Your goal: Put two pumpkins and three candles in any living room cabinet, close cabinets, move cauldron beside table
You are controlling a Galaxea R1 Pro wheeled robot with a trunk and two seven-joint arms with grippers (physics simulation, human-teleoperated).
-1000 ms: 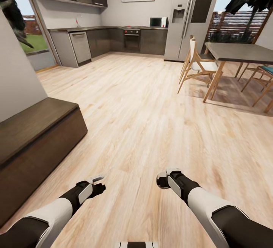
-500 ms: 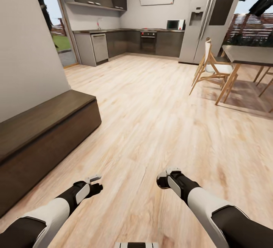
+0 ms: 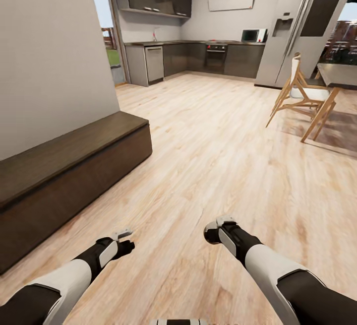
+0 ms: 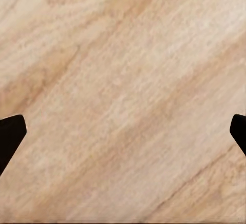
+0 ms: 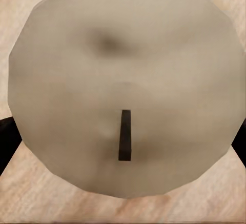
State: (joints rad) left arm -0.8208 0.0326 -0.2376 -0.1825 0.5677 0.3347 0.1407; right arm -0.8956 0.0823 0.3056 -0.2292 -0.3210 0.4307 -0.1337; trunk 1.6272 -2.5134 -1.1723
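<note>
— What was seen from the head view?

— A long low dark-brown cabinet (image 3: 74, 166) was seen at the left, set against a grey wall (image 3: 49, 52), with every front shut. A pale wooden floor (image 3: 208, 141) was spread ahead. A kitchen was shown at the far end, with a dishwasher (image 3: 154, 64), an oven (image 3: 216, 56), a microwave (image 3: 251, 35) and a tall fridge (image 3: 307, 22). A white-and-wood chair (image 3: 297, 89) was placed against the dining table (image 3: 339, 74) at the right edge.

— And the grippers?

— Both arms were held low over the floor. The left gripper (image 3: 124, 240) was seen near the cabinet's side. In the left wrist view its two dark fingertips (image 4: 10, 137) were shown far apart at opposite edges, with bare floor boards between them, so it was spread wide and nothing was held.

— Was anything carried by the right gripper (image 3: 214, 230)?

— In the right wrist view, a candle (image 5: 125, 88) was seen end-on: a beige-grey round face with a short dark wick (image 5: 124, 142). The dark fingers (image 5: 7, 142) were seen pressed at either side of it, so the candle was taken to be clamped between them. From the head view the candle itself could not be made out.

— Was the candle near the cabinet?

— It was held above the floor, well apart from the cabinet's front.
</note>
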